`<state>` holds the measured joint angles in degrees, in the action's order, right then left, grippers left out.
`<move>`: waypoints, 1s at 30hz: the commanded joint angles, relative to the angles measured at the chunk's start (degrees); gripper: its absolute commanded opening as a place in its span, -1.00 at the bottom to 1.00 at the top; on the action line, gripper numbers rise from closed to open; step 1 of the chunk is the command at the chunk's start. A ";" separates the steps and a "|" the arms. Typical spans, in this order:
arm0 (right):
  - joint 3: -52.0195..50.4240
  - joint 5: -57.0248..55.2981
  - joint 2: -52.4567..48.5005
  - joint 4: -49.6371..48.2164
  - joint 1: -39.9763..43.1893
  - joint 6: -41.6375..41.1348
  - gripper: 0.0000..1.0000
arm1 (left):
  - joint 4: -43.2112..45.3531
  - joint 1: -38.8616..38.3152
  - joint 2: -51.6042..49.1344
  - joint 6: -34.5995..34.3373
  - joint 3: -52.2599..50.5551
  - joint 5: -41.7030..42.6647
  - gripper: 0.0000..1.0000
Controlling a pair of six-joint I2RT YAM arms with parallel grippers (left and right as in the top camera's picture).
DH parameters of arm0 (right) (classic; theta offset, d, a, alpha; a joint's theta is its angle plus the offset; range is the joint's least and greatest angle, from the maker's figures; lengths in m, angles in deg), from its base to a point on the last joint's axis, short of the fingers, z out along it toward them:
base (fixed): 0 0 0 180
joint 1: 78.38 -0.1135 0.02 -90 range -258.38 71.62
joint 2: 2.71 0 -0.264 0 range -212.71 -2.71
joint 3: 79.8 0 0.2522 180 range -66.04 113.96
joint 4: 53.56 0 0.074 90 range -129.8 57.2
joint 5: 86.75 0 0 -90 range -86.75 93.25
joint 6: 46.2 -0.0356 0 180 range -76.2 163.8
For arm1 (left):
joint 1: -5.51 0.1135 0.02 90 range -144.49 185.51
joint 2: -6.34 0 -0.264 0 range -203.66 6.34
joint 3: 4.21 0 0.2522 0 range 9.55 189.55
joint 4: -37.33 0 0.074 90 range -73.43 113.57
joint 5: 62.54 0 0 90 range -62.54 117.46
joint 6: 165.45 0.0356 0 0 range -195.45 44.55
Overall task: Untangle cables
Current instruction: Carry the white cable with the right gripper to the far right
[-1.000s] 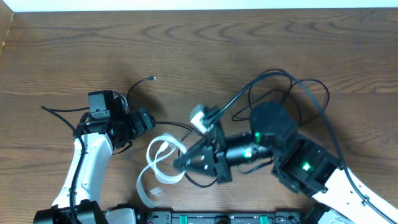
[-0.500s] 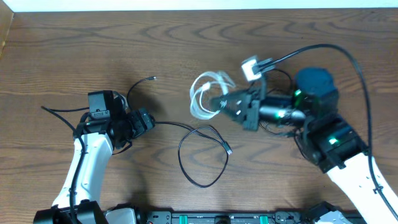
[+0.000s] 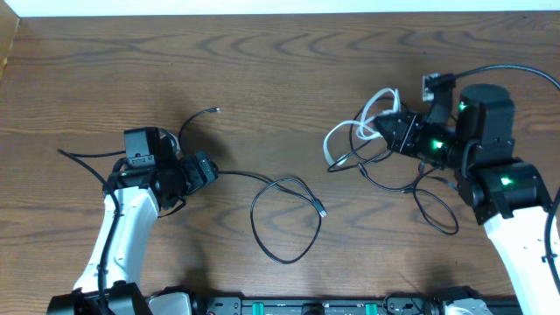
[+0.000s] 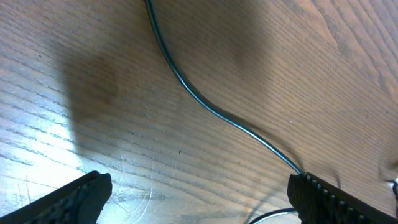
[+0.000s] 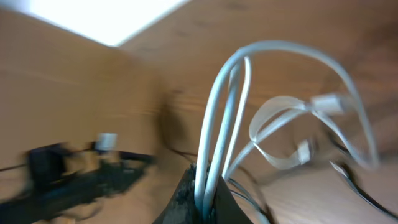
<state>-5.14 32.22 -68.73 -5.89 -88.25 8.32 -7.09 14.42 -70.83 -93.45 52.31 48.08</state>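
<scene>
Right jaws clamp shut on the white cable — its loops point leftward. Left jaws gape wide, empty, above the black cable, which runs rightward across the counter into a loop.

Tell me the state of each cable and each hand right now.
white cable: looped, gripped by the right hand, apart from the black cable.
black cable: lying in a loose loop, ungripped.
left hand: open, over the black cable.
right hand: shut on the white cable.

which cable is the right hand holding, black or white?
The white cable, pinched in the shut right hand. The black cable lies loose and looped on the table.
</scene>
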 commanded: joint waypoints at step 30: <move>3.48 -19.85 -17.49 11.58 0.83 6.08 -0.98 | -0.07 0.13 -0.31 0.11 -0.39 -0.57 0.91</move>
<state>-4.85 13.27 -91.57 6.02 -88.09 13.48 -7.06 14.42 -70.83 -93.45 52.31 48.08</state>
